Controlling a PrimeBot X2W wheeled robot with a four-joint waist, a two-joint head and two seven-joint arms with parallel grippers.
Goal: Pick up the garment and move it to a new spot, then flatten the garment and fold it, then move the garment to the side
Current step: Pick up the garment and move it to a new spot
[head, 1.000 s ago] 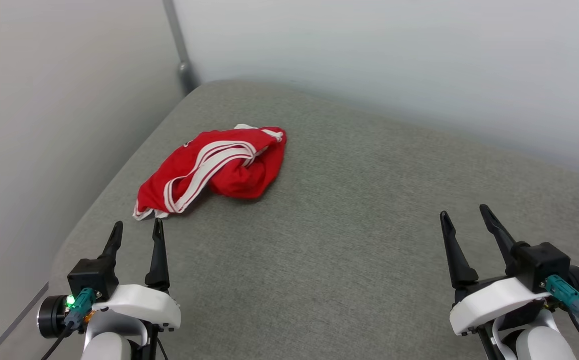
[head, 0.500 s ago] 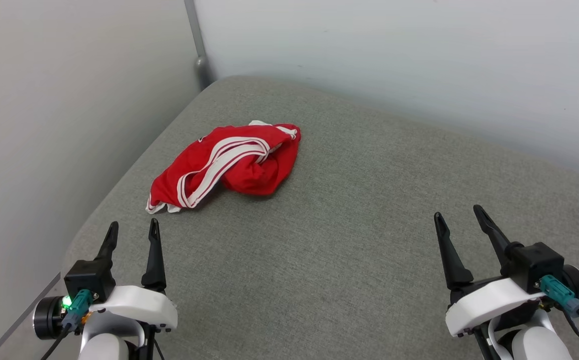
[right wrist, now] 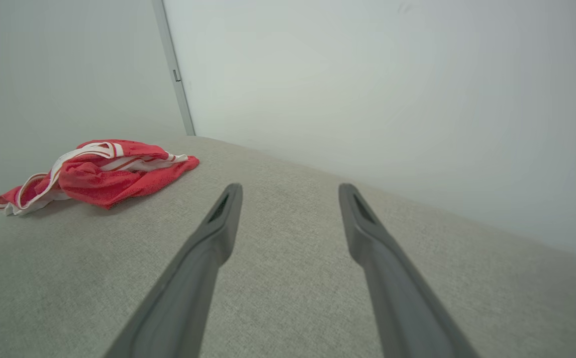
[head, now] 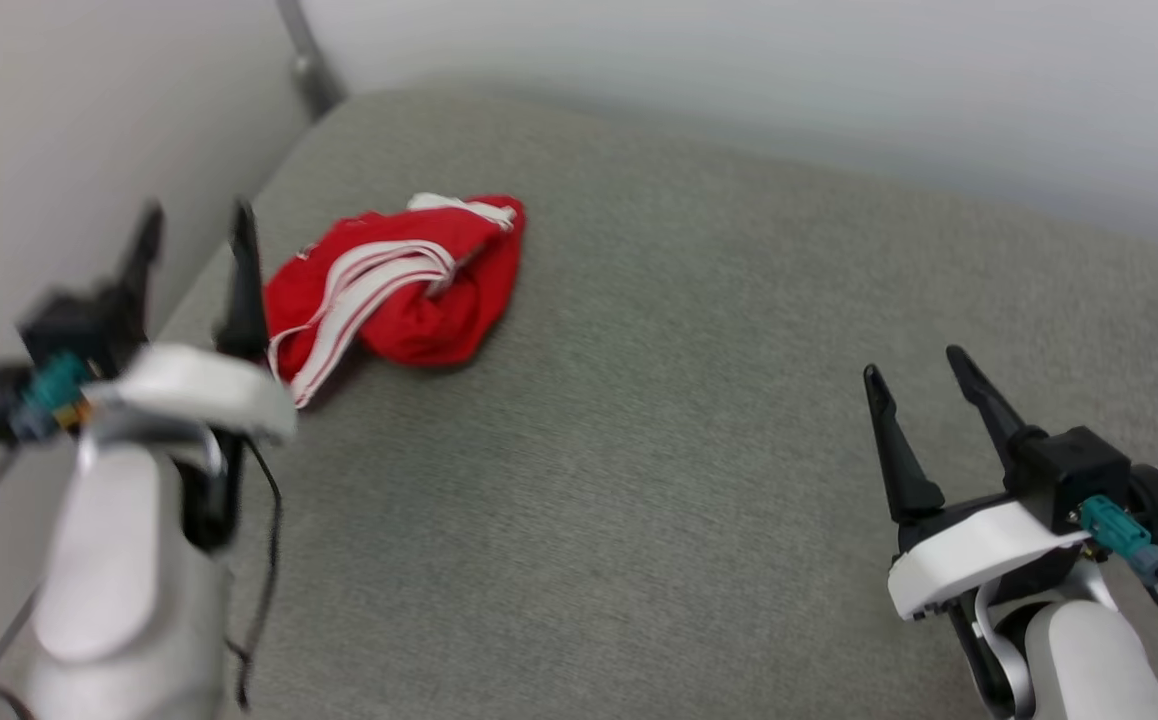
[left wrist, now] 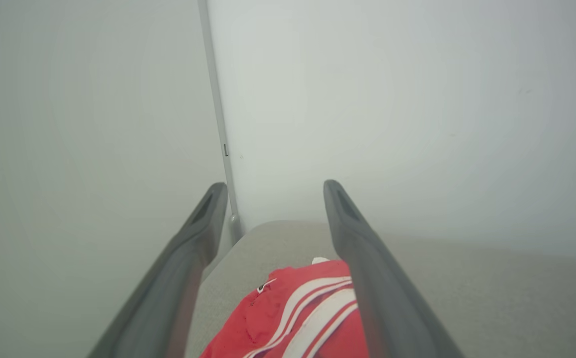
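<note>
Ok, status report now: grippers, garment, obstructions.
Garment crumpled on grey cushion, ungripped. Left gripper open, poised well above and short of it. Right gripper open, well apart. Wall close on the left.

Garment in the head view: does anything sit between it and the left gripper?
Nothing visible does. The left gripper, open, is well above and short of the crumpled garment on the grey cushion, with no other object between them.
</note>
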